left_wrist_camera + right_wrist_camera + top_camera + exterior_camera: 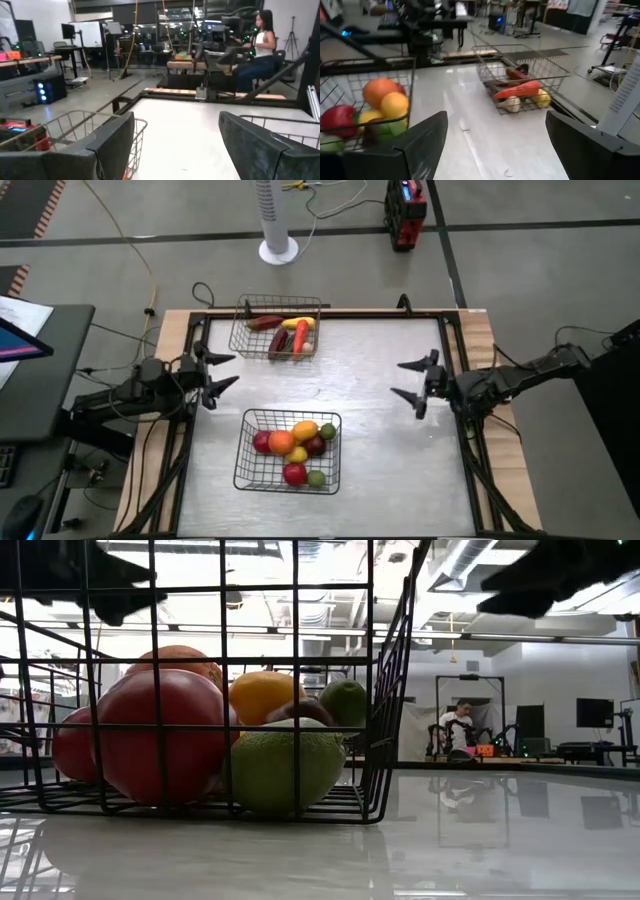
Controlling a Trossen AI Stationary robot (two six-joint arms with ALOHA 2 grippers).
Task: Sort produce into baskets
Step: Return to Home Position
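Two wire baskets stand on the table. The far basket (275, 328) holds long produce: a red one (520, 90), a dark red one and a yellow one. The near basket (290, 450) holds round produce: red (160, 735), orange (281, 442), yellow and green (285, 768) pieces. My left gripper (220, 370) is open at the table's left edge, between the two baskets, pointing level across the table. My right gripper (415, 380) is open near the right edge, also pointing inward. Neither has anything between its fingers.
Bare tabletop (380, 430) lies between the baskets and the right gripper. A dark frame (455, 340) runs along the table's edges. Beyond the table a person sits at a desk (260, 45); a white fan base (278, 250) stands on the floor.
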